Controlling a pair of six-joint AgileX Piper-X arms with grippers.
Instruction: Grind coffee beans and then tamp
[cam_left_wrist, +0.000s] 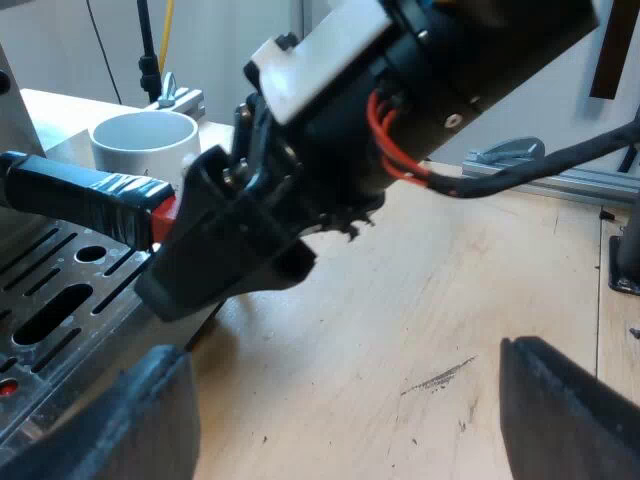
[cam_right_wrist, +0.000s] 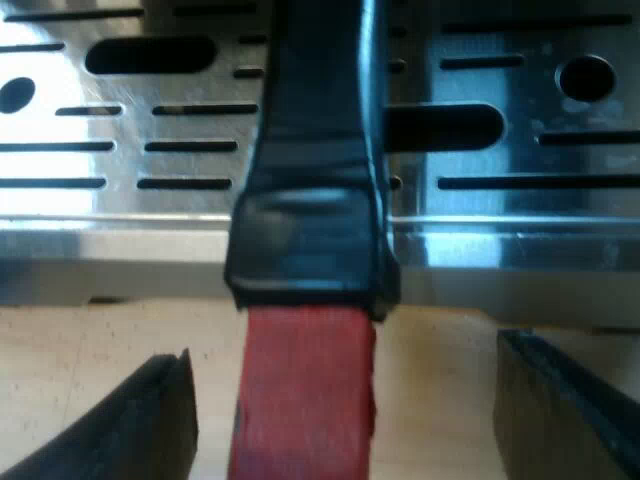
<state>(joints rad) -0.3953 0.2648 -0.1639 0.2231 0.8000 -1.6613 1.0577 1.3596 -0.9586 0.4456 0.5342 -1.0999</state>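
**One holder handle (cam_right_wrist: 315, 200) lying lengthwise in the gap of the right gripper (cam_right_wrist: 342, 400), whose jaws stand wide.**
The handle's long axis runs straight away from these jaws, over one slotted metal drip tray (cam_right_wrist: 120, 150). Its red end (cam_right_wrist: 305, 390) points back into the jaw gap, with space showing between it and each finger, so it is not clamped. From the left wrist, the same red end sits at the right gripper's fingers and one white mug (cam_left_wrist: 145, 140) stands beyond the handle. The left gripper (cam_left_wrist: 345, 400) hangs apart from both, jaws wide over the wooden table (cam_left_wrist: 420, 300).
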